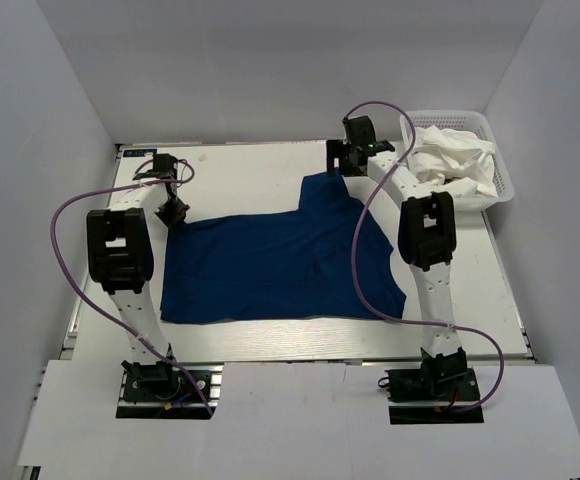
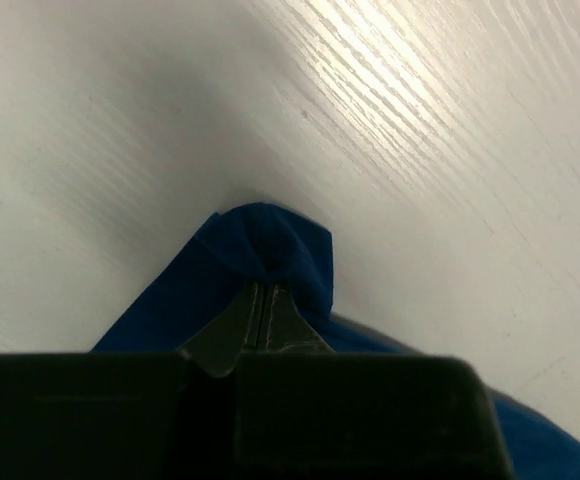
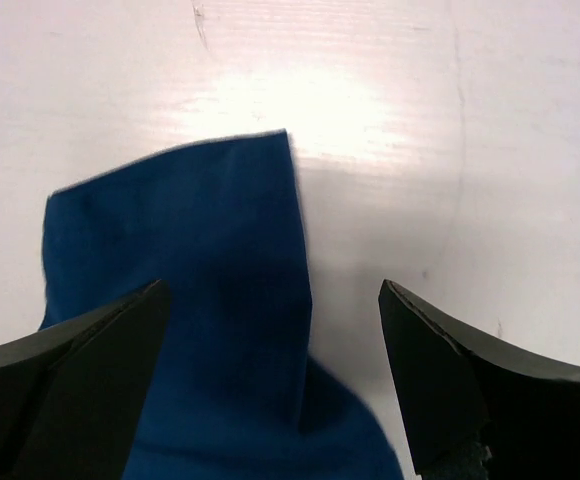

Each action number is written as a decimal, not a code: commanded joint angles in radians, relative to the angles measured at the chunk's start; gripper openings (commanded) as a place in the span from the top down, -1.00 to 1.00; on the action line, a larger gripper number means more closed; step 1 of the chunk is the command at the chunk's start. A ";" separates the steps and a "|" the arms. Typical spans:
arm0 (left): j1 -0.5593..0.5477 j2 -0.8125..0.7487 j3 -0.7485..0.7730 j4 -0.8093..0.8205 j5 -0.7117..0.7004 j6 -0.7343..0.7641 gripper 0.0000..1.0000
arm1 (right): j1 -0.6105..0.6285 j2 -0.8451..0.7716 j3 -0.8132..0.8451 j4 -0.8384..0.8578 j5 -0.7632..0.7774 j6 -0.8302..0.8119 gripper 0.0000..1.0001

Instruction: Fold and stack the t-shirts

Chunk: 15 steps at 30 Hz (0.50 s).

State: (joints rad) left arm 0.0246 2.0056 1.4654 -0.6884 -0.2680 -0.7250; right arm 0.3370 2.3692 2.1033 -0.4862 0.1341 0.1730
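Observation:
The navy t-shirt (image 1: 280,265) lies spread across the middle of the table, one sleeve reaching toward the far right. My left gripper (image 1: 173,212) is at its far left corner, and the left wrist view shows that gripper (image 2: 263,290) shut on a bunched fold of navy cloth (image 2: 270,240). My right gripper (image 1: 336,166) hovers over the sleeve's far end. In the right wrist view it (image 3: 272,292) stands open, its fingers straddling the sleeve's flat edge (image 3: 200,230) without touching it. The white t-shirt (image 1: 450,155) sits crumpled in the basket.
A white lattice basket (image 1: 505,188) stands at the table's far right corner, right behind the right arm. Bare white tabletop (image 1: 240,170) stretches beyond the shirt. Purple cables loop over both arms. Grey walls close in the left, right and far sides.

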 commanded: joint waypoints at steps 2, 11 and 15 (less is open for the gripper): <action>0.006 0.001 0.044 -0.016 -0.031 0.002 1.00 | -0.007 0.117 0.129 0.148 -0.066 -0.076 -0.81; -0.012 -0.028 0.016 -0.005 -0.050 0.013 1.00 | -0.006 0.222 0.158 0.256 -0.122 -0.107 -0.36; -0.012 -0.028 0.016 -0.005 -0.050 0.022 1.00 | -0.003 0.187 0.112 0.258 -0.203 -0.128 0.64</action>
State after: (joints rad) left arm 0.0174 2.0254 1.4746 -0.6994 -0.2928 -0.7147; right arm 0.3344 2.5790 2.2246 -0.2783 -0.0086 0.0624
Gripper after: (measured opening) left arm 0.022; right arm 0.266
